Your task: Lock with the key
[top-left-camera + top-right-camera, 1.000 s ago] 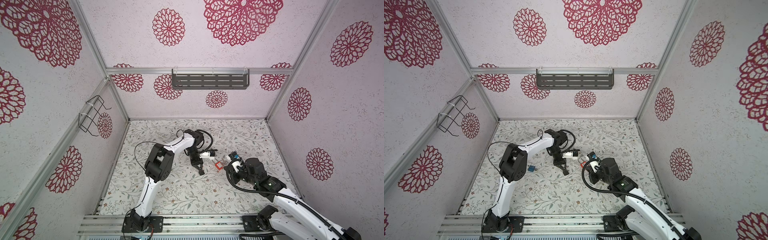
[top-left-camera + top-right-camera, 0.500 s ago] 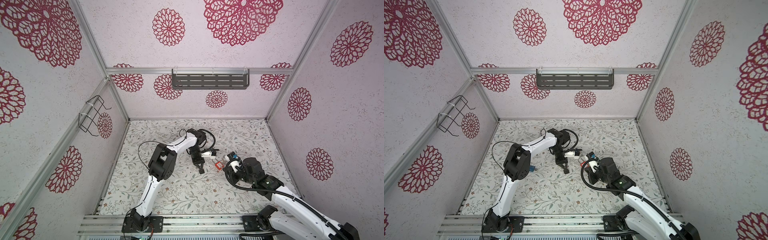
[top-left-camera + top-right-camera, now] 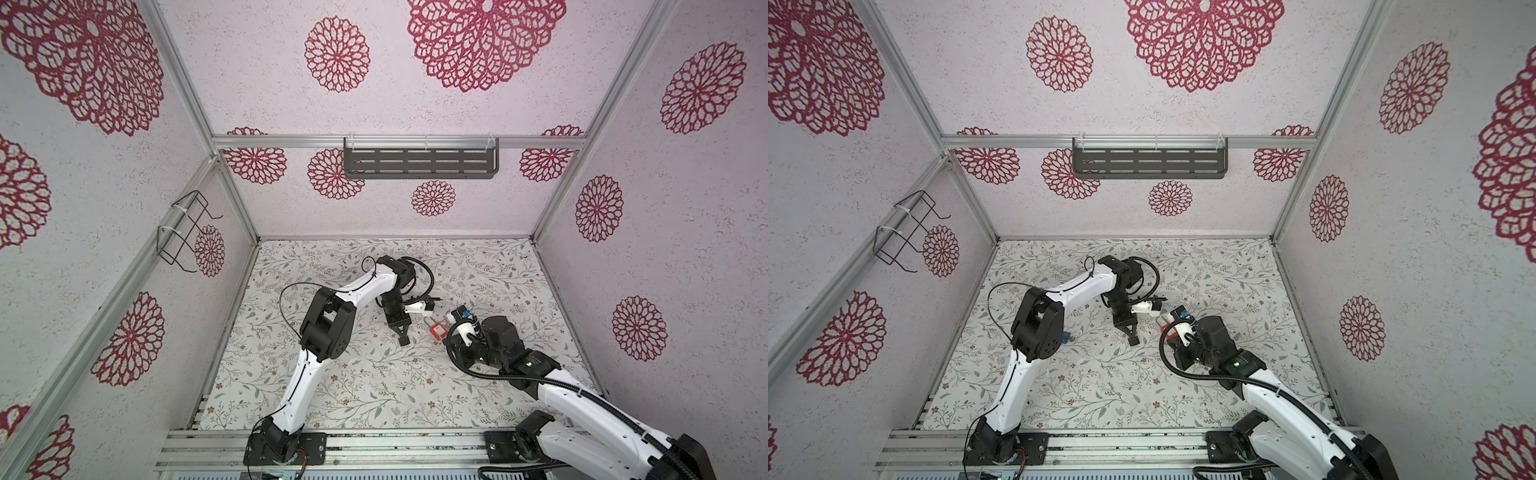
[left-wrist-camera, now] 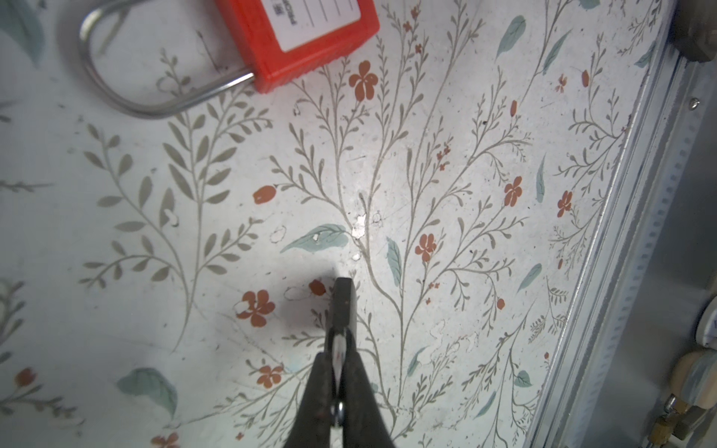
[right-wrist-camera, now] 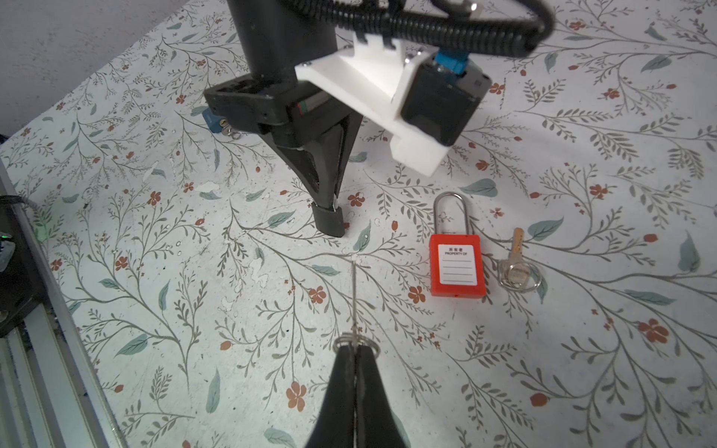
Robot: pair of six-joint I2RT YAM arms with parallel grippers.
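A red padlock with a white label lies flat on the floral table, its steel shackle seated in the body; it also shows in a top view and in the left wrist view. My right gripper is shut on a key with a ring, its thin blade sticking out ahead, left of the padlock. Another key on a ring lies beside the padlock. My left gripper points down at the table, shut on a small black block.
A blue padlock lies behind the left arm. A dark slotted shelf hangs on the back wall and a wire basket on the left wall. An aluminium rail runs along the front edge.
The left arm's elbow has swung to the right while its gripper tip stays almost in place. The right arm has barely shifted. Both grippers stay shut.
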